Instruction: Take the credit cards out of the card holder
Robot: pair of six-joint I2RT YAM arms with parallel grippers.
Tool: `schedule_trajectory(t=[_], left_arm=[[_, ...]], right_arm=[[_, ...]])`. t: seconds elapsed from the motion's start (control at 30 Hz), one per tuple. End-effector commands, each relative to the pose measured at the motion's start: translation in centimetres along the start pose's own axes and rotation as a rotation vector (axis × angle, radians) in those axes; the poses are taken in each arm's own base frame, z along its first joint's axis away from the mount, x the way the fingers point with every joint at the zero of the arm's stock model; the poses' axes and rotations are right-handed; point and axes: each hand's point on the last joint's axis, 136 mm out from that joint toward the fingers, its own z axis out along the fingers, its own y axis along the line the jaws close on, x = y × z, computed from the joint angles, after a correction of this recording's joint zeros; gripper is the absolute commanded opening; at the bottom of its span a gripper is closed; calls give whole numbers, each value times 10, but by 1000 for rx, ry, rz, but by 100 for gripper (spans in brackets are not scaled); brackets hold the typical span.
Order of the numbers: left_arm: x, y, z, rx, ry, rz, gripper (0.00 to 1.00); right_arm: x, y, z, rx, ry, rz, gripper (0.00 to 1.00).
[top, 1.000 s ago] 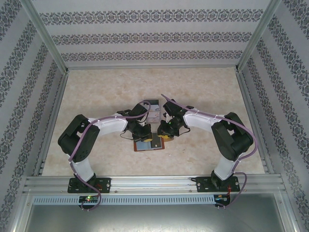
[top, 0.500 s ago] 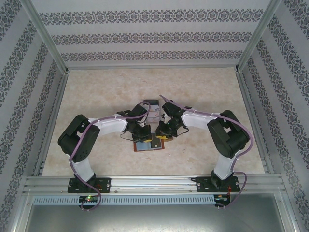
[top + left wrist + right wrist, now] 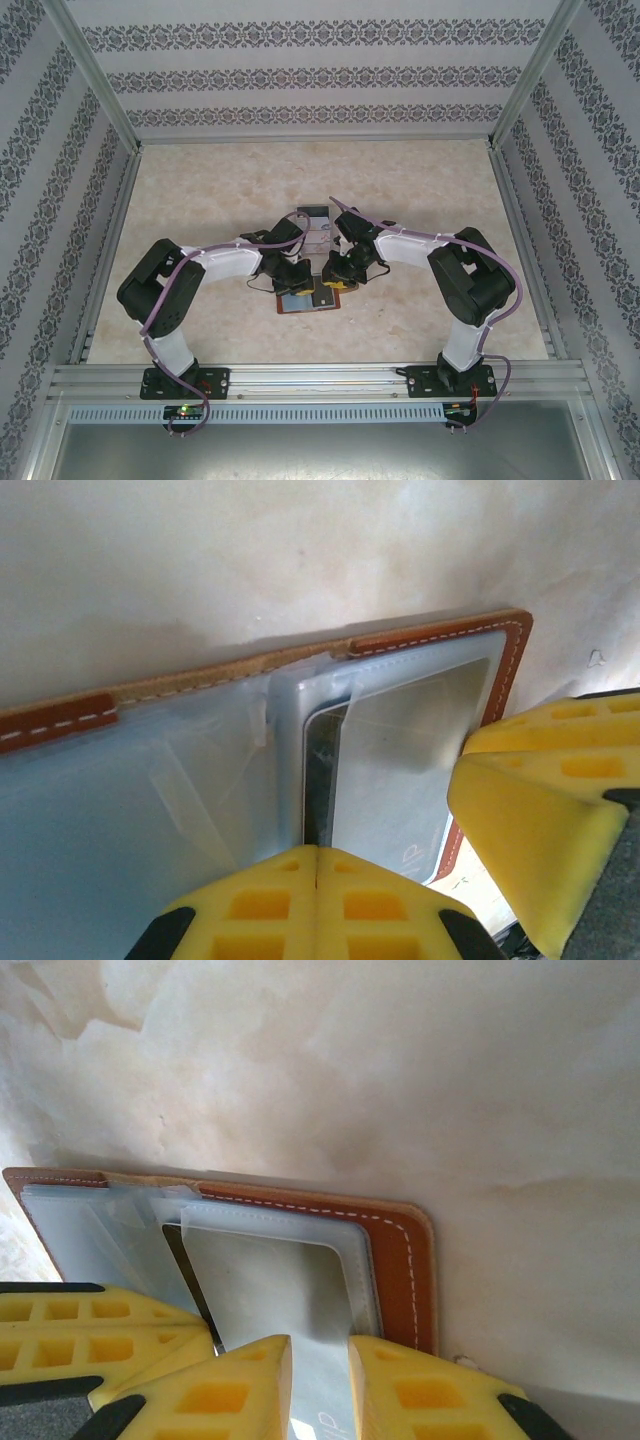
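Down in the middle of the marble-look table (image 3: 420, 190), the brown leather card holder (image 3: 400, 1250) lies open and flat between the two arms. On its right half, the right gripper (image 3: 318, 1355) is just over a black credit card (image 3: 265, 1290) that sits in a clear pocket (image 3: 360, 1260). Its yellow pads (image 3: 230, 1390) are slightly apart with nothing gripped between them.

The left gripper (image 3: 317, 865) is pressed together with nothing in it, tips down on the middle of the sleeves. Looks to me like it's pinning the wallet so it won't slide.

Progress-wise, I'd say this card is neither grabbed nor out yet. A pale flat thing (image 3: 318, 232) lies just beyond the holder. Could be cards already pulled, but it's too small to tell. Can't say whether the other pockets hold more, either.
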Motion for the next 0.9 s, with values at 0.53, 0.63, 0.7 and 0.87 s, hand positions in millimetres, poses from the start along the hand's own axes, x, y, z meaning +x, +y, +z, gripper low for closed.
schedule_trajectory(t=[0.53, 0.63, 0.7, 0.87], left_arm=[[2, 3, -15, -22, -37, 50, 1], [-3, -11, -25, 16, -61, 63, 3], [-3, -20, -26, 42, -51, 66, 5], [-8, -35, -24, 99, -47, 61, 7]], right_arm=[[9, -15, 7, 70, 18, -4, 25], [9, -13, 7, 67, 16, -8, 25], [9, -12, 7, 66, 18, -7, 25], [9, -10, 7, 65, 18, -13, 25]])
